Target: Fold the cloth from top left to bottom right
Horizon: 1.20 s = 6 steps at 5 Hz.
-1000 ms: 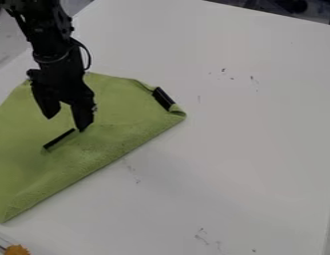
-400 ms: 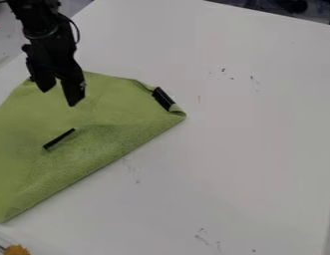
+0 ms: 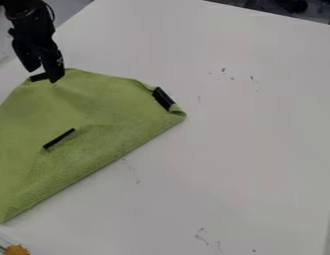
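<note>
One side of the cloth [image 3: 107, 107] seems folded at four o'clock, leaving eleven o'clock for my part-open, empty gripper [image 3: 44, 75].

Green cloth [image 3: 94, 99], part-folded on surface

Cloth lies on the white surface [image 3: 247, 139] at L side of view, running out past the L edge. Btm-R side is 1 long, straight diagonal fold, from lower L up to the R corner. Along it, a fuzzier flap [image 3: 100, 149] is turned in over the smoother part, w/ 1 thin black strip [image 3: 59, 139] at its inner tip. 1 wider black strip [image 3: 163, 98] sits nr the R corner, which is curled over. Upper part lies mostly flat w/ soft wrinkles.
</note>
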Motion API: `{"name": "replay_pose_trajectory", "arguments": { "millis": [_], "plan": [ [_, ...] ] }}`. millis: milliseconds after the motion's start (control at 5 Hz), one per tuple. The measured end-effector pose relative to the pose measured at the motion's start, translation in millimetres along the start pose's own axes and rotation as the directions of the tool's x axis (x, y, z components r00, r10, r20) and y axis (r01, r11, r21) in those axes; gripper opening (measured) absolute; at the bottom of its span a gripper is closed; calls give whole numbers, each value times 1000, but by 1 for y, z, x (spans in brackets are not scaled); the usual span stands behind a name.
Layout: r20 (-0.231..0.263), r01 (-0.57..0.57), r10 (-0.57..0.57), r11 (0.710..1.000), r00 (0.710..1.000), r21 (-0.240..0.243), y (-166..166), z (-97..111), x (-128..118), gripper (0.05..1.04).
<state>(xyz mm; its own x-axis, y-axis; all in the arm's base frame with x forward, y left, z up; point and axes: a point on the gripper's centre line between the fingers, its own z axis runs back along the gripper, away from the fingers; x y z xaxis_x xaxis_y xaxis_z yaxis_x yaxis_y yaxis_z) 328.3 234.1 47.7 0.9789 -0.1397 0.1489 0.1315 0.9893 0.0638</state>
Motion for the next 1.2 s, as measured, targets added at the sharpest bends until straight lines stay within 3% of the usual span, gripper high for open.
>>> {"name": "replay_pose_trajectory", "arguments": {
  "millis": [200, 1000, 1200],
  "plan": [
    [8, 18, -18, 1000, 1000, 7, 16, -6, 14, 999],
    [-21, -4, 4, 1000, 1000, 17, 32, -25, 15, 999],
    [-19, -14, 15, 999, 1000, 39, 36, -26, 15, 999]
  ]
}}
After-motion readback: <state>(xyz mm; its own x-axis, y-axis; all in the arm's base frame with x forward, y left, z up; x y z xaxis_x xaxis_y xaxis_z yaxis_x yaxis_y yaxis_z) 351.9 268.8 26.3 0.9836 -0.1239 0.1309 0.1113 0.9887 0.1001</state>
